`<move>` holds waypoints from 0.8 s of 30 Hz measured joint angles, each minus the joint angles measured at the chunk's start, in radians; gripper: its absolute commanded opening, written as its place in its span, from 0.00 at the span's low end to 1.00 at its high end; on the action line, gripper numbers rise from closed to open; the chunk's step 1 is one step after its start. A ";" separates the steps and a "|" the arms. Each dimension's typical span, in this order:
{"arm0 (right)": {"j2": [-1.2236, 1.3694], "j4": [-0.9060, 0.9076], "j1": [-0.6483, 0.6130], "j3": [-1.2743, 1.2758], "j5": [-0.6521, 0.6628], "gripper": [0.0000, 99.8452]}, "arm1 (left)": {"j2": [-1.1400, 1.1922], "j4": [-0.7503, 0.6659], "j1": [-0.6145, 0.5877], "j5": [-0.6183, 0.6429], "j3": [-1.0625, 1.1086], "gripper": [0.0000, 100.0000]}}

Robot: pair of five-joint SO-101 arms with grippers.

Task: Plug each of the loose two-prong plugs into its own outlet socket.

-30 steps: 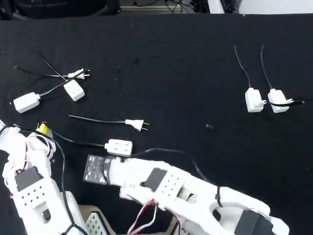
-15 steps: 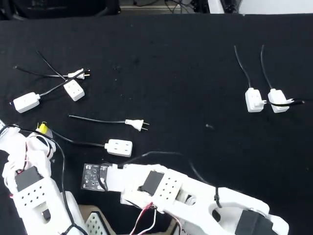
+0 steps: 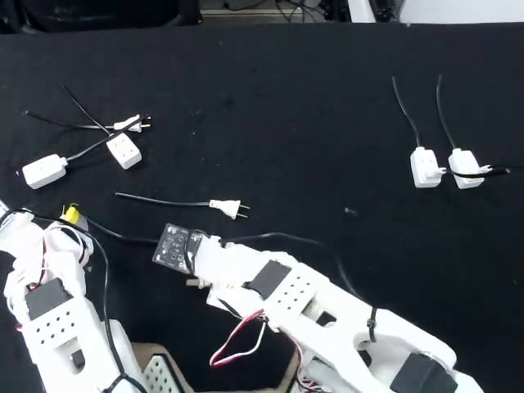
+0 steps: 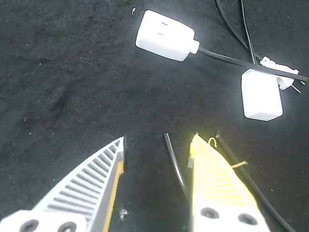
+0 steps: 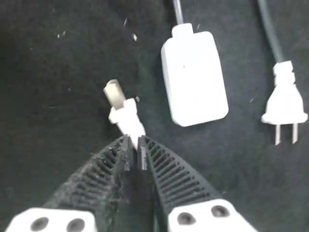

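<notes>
The black surface [image 3: 311,106] carries everything. The right arm [image 3: 311,315] stretches across it and ends just on the near side of the loose plug [image 3: 230,207]. Its claw [image 5: 133,140] is clenched on a small white piece [image 5: 123,113] with a pale stub at its end. The left arm [image 3: 49,315] sits left of the loose plug and nearer the front edge. Its claw [image 4: 158,141] is released and spread, and a black cord [image 4: 175,162] runs between the fingers.

Well to the right of the loose plug, the paired sockets [image 3: 426,168] lie side by side, each with a cord. To the left of the loose plug and farther back lie the long socket [image 3: 44,170] and the square socket [image 3: 124,150], with a second plug [image 3: 135,124] just beside the square one.

In the right wrist view, the near socket [image 5: 194,79] lies between the loose plug and the small white piece, touching neither. The loose plug's two prongs are bare.
</notes>
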 measured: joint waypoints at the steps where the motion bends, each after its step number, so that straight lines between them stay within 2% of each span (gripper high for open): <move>1: 0.000 0.012 -0.011 -0.002 -0.025 0.08 | 0.000 0.000 0.000 0.000 0.000 0.22; 4: 0.000 0.021 -0.071 -0.002 -0.061 0.09 | 0.000 0.000 0.000 0.000 0.000 0.22; 10: 0.012 0.025 -0.135 -0.002 -0.044 0.09 | 0.000 0.000 0.000 0.000 0.000 0.22; 14: 0.040 -0.008 -0.137 -0.003 0.034 0.09 | 0.000 0.000 0.000 0.000 0.000 0.22; 24: 0.098 -0.110 -0.071 -0.005 0.112 0.09 | 0.000 0.000 0.000 0.000 0.000 0.22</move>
